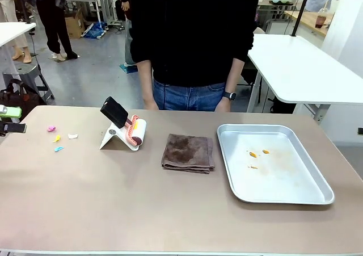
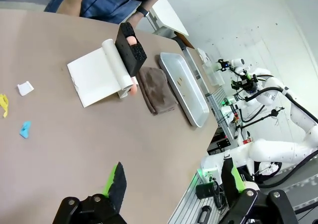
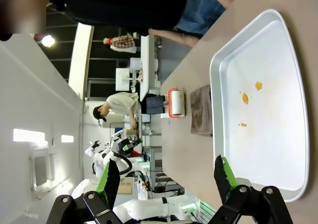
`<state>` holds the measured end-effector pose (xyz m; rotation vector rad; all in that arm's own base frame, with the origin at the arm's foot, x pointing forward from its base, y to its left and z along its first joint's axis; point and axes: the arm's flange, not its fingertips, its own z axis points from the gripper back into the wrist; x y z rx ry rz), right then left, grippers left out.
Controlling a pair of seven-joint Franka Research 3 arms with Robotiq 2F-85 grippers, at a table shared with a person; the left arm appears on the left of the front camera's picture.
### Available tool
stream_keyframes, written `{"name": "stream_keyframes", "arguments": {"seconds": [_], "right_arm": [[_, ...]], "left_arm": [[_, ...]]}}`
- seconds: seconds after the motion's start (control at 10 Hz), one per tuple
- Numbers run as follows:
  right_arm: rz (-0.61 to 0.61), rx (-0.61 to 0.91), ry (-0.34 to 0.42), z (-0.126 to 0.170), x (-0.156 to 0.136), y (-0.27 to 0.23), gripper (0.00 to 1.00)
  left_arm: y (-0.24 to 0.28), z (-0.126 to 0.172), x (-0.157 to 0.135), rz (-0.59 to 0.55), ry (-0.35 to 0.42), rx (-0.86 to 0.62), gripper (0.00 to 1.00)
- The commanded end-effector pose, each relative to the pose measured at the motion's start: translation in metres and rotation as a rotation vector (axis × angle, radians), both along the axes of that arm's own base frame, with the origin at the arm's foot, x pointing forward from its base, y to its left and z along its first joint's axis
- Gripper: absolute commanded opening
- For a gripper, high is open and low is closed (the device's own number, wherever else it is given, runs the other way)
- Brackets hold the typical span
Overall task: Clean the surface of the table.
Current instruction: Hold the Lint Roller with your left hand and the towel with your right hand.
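The tabletop (image 1: 142, 210) is a wide rectangle, smooth matte tan-brown with a thin pale edge, running across the whole front view from left to right. Most of its near half is bare. It lies below both claws. The left claw (image 2: 174, 186) hangs over its left end with jaws wide and nothing between them. The right claw (image 3: 166, 177) hangs at its right end, jaws equally wide and empty.

A person (image 1: 193, 34) in a dark top and jeans stands at the far edge, arms down.

On the right half rests a shiny metal tray (image 1: 283, 176), just ahead of the right claw in the right wrist view. Left of the tray, near but not touching it, a brown cloth (image 1: 188, 152) lies folded flat. Farther left stands a lint roller (image 1: 136, 132) on a white holder, its black handle (image 1: 114, 112) tilted up toward the far left.

Near the left end, ahead of the left claw, four small scraps sit apart on the surface: pink (image 1: 51, 128), white (image 1: 72, 135), yellow (image 1: 57, 138) and blue (image 1: 58, 149). A few orange specks (image 1: 258, 152) dot the tray floor.
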<state>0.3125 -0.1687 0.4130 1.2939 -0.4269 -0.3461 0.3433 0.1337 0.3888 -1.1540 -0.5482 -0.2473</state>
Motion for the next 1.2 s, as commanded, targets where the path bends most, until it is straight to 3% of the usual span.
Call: {"name": "stream_keyframes", "arguments": {"seconds": [0.0, 0.3, 0.6, 0.7, 0.9, 1.1], "right_arm": [[-0.006, -0.068, -0.045, 0.014, -0.002, 0.016, 1.0], [0.071, -0.248, -0.111, 0.052, 0.006, 0.081, 1.0], [0.211, -0.482, -0.167, 0.089, 0.022, 0.181, 1.0], [0.254, -0.56, -0.151, 0.094, 0.03, 0.215, 1.0], [0.31, -0.707, -0.168, 0.095, 0.039, 0.278, 1.0], [0.412, -0.784, -0.162, 0.079, 0.048, 0.338, 1.0]], "left_arm": [[0.007, 0.02, -0.007, 0.02, -0.027, 0.024, 1.0], [-0.014, 0.073, -0.004, -0.045, -0.038, 0.148, 1.0], [-0.054, 0.121, 0.04, -0.154, -0.015, 0.332, 1.0], [-0.067, 0.13, 0.061, -0.183, 0.014, 0.383, 1.0], [-0.096, 0.144, 0.1, -0.135, 0.093, 0.516, 1.0], [-0.123, 0.142, 0.14, -0.168, 0.199, 0.529, 1.0]]}}
